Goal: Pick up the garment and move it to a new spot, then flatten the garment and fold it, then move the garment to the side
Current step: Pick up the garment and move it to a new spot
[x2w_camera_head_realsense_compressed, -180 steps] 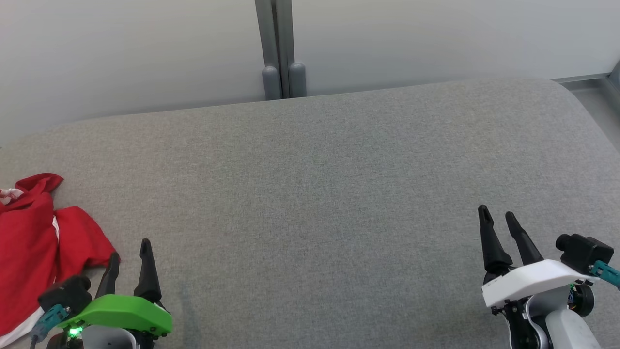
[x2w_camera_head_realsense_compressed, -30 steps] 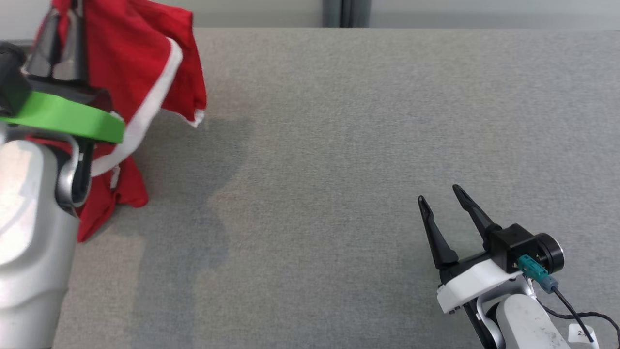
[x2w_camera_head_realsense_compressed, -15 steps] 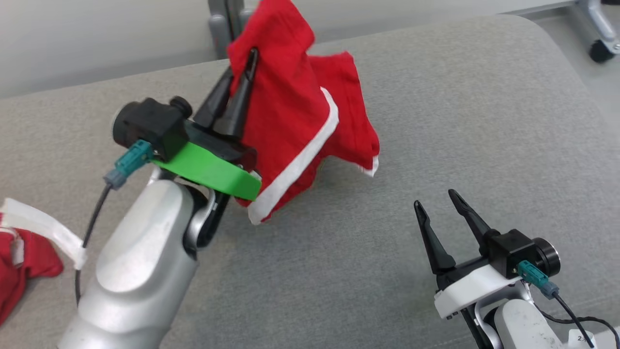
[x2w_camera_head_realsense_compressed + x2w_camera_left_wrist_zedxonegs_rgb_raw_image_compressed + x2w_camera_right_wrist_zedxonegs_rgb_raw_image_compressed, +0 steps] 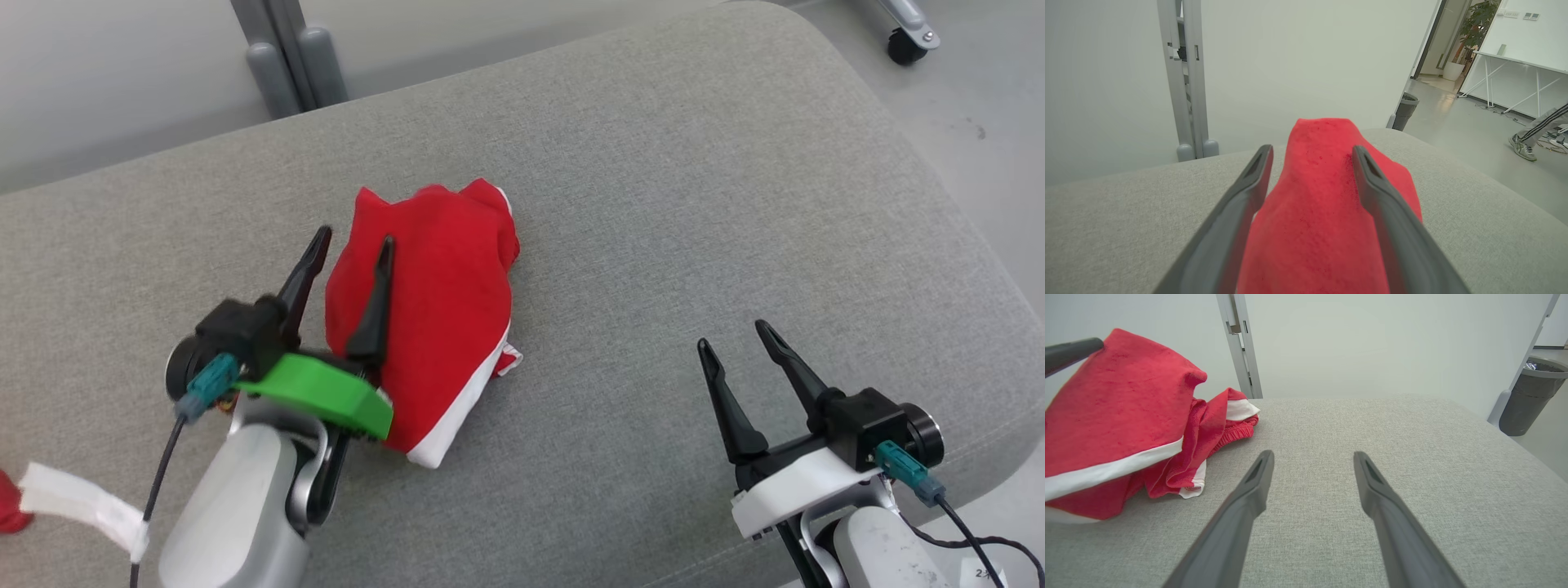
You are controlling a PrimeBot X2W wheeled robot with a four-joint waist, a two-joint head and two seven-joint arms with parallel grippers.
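The garment (image 4: 441,302) is red with white trim and lies bunched in a heap on the grey cushion (image 4: 653,204). My left gripper (image 4: 353,238) hovers open at the heap's left side, one finger over the red cloth and the other off it. In the left wrist view the garment (image 4: 1314,212) rises as a hump between the spread fingers of the left gripper (image 4: 1311,149), which do not clamp it. My right gripper (image 4: 733,336) stands open and empty over bare cushion to the right. The right wrist view has the garment (image 4: 1118,416) to the left of the right gripper (image 4: 1313,454).
Another red piece with a white strip (image 4: 82,506) lies at the lower left edge. Grey posts (image 4: 286,57) stand behind the cushion. The cushion's rounded edge drops to the floor at right. A dark bin (image 4: 1531,396) and a person's leg (image 4: 1531,134) are beyond it.
My left gripper has opened and let go of the garment, which has dropped from hanging in the air into a heap on the cushion. The head camera has shifted. The right gripper stays open.
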